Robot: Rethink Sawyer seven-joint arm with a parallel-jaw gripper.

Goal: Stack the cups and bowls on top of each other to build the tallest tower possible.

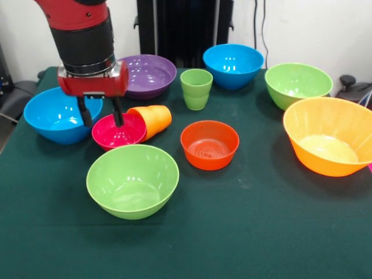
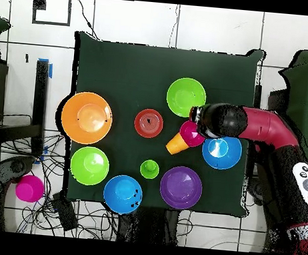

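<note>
Front and overhead views of the stacking task. The gripper (image 1: 102, 113) hangs over the small magenta bowl (image 1: 116, 135), its two dark fingers (image 1: 118, 113) spread moderately: the right one hangs above the bowl near its far rim, the left one (image 1: 85, 112) stands outside, between the magenta bowl and the blue bowl (image 1: 55, 116) at left. The fingers are still above the magenta rim — they do not press it yet, and nothing is lifted. The orange cup (image 1: 154, 119) lies on its side, its mouth resting against the magenta bowl's right edge.

Likely hazards: a thin-rim pinch may slip on the glossy plastic, and raising the bowl would probably roll the leaning cup away. The outer finger is close to the blue bowl and could nudge it.

No stack exists yet. The green cup (image 1: 196, 88) stands upright behind the orange-red bowl (image 1: 209, 144); a light green bowl (image 1: 132, 180) sits nearest — all apart on the table (image 1: 244, 232).
</note>
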